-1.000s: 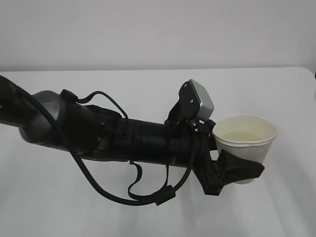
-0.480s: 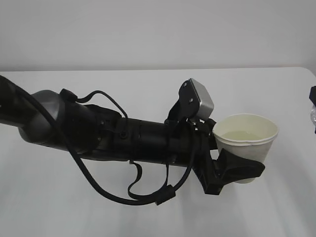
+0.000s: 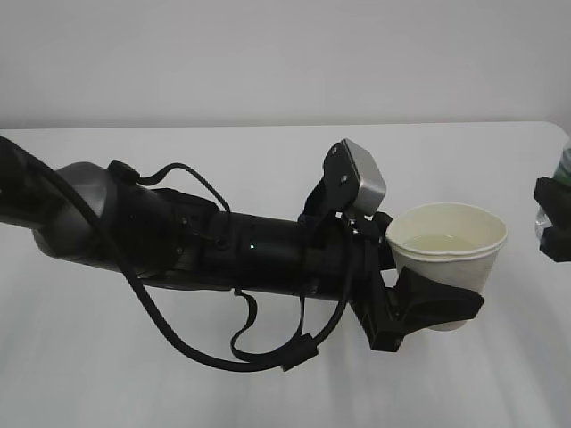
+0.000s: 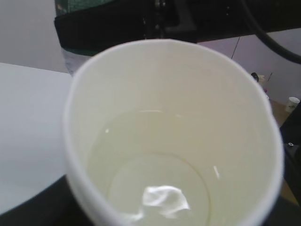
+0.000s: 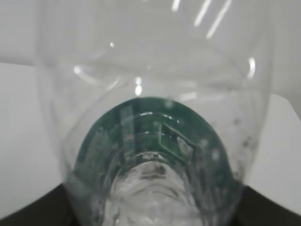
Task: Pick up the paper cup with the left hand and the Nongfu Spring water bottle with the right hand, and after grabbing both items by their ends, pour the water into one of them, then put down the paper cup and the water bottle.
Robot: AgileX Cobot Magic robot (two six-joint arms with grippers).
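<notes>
White paper cup [image 3: 443, 252] is clasped by the left hand's gripper [image 3: 419, 308] — water [image 4: 155, 188] is pooled inside. The bottle [image 5: 155, 141] is gripped by the right hand [image 3: 555, 218] — the cup is best kept level while both are lowered to the bench [image 3: 89, 357].

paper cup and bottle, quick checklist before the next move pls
1. Paper cup gripped by the left hand: ok, fingers clasp its lower wall.
2. Cup upright: ok, rim level.
3. Water in the cup: ok, a pale pool covers the bottom.
4. Nongfu Spring water bottle in the right hand: ok, it fills the right wrist view.
5. Bottle empty: cannot tell.
6. Table bare under the cup for setting down: ok.
</notes>
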